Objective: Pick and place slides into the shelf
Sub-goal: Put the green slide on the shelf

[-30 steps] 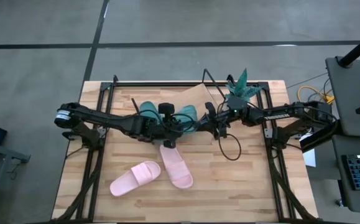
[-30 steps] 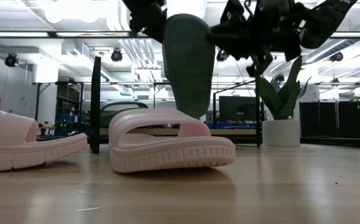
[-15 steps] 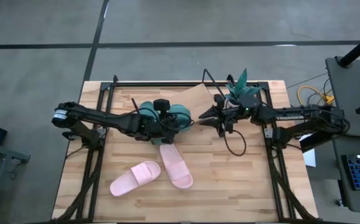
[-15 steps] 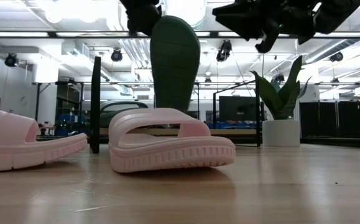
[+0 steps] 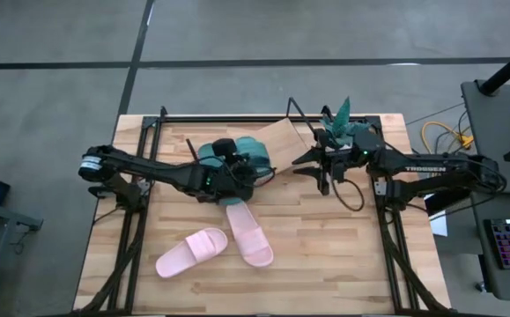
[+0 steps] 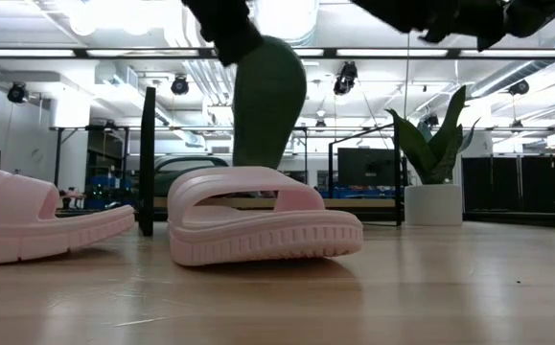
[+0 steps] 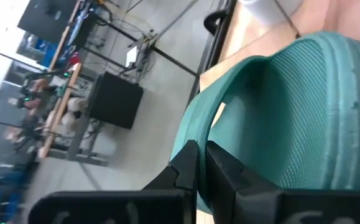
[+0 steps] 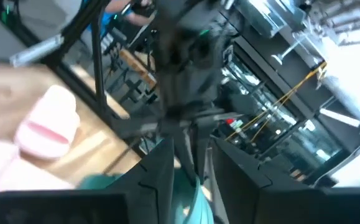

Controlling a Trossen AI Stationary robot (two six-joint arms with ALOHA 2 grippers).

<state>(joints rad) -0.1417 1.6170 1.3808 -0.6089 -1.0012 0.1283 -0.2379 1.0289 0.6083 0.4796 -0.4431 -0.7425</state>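
Fingers of my left gripper [image 7: 198, 163] pinch the edge of a dark green slide [image 5: 253, 158], lifted beside its mate [image 5: 209, 154] at the shelf [image 5: 279, 136]. My right gripper [image 5: 303, 164] hangs near the board, its prongs spread with nothing between them. Both pink slides [image 5: 219, 246] lie on the table [image 5: 325, 255], well apart from the shelf.

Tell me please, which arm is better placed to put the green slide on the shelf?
Probably the left. Its tool is shut on the green slide beside the shelf. The right tool holds nothing.
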